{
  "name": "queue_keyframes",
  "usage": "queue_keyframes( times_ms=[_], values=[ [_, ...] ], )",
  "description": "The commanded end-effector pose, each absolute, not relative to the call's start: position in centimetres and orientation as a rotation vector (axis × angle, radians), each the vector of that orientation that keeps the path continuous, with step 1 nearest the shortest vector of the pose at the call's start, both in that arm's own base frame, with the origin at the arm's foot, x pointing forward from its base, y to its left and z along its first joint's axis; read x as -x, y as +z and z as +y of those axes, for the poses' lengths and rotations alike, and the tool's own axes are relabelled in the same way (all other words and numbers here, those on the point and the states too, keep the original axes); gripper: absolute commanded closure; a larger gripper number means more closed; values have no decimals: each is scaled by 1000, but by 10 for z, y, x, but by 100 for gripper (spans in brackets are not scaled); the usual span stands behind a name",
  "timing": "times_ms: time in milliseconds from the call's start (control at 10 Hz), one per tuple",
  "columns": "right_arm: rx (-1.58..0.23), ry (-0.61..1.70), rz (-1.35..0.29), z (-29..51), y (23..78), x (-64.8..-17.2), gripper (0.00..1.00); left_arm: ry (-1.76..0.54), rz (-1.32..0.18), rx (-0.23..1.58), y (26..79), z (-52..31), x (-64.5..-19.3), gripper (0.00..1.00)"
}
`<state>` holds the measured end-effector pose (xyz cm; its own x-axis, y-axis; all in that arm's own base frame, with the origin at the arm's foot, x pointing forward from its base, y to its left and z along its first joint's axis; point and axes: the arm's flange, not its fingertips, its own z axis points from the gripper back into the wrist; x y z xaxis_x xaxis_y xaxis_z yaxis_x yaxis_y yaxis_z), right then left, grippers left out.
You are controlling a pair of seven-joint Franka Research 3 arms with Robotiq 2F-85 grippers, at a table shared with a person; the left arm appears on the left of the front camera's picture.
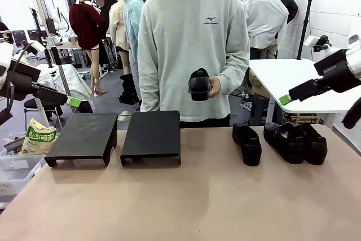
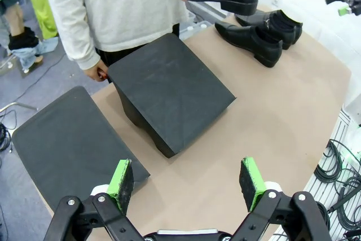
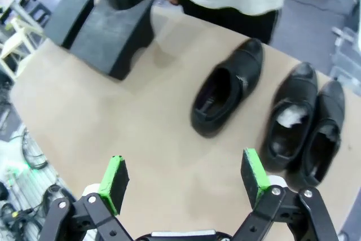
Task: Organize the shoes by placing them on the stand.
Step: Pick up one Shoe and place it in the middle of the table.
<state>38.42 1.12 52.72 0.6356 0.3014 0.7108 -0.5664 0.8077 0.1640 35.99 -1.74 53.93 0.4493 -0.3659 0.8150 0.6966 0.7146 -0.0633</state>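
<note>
Left arm: the left gripper (image 2: 186,180) has its jaws wide apart with nothing between the green pads. It hangs above the left table edge, by the left stand.
Right arm: the right gripper (image 3: 183,179) is also fully spread and empty, above the side where 3 shoes lie.
Person: the person's hand (image 1: 215,87) is closed around the held shoe (image 1: 199,84), in the air in front of the body, behind the right stand (image 1: 151,136).
Shoes on table: the single shoe (image 1: 247,144) lies alone. The pair of shoes (image 1: 296,142) lies near it, farther to the right, and its 2 shoes touch each other.
Stands: the left stand (image 1: 83,137) and the right stand sit side by side with a narrow gap, both tops bare.
Progress: by my judgement 0 of 4 shoes are placed.
Risk 1: the leather looks smooth and glossy, so a shoe may slip or turn between the pads.
Risk 2: gripping 1 shoe of the pair may push its neighbour toward the table edge.
Risk 3: the person's hand is near the stands, so an arm reaching there could meet it.
Risk 4: the stand tops may slope slightly, though I cannot tell for sure. A shoe could slide off.
Surface: the table (image 1: 186,207) is plain, matte and tan.
Room: a white table (image 1: 293,74) stands behind at the right by a white wall. The floor is grey, and a green-and-white bag (image 1: 39,135) is at the left.
</note>
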Motion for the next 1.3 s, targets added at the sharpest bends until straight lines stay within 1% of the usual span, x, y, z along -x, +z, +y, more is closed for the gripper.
queue_keyframes(
  times_ms=[0, 300, 600, 900, 1200],
  values=[
    [-291, 453, -585, 21, 534, -426, 0, -681, -885, 438, 539, -16, -360, 2],
    [-151, 431, -418, 37, 508, -490, 0, -681, -885, 438, 539, -16, -360, 2],
    [-71, 433, -284, 47, 460, -536, 0, -681, -885, 438, 539, -16, -360, 2],
    [-38, 411, -173, 51, 420, -557, 0, -681, -885, 438, 539, -16, -360, 2],
    [-15, 391, -111, 50, 395, -561, 0, -681, -885, 438, 539, -16, -360, 2]
  ],
)
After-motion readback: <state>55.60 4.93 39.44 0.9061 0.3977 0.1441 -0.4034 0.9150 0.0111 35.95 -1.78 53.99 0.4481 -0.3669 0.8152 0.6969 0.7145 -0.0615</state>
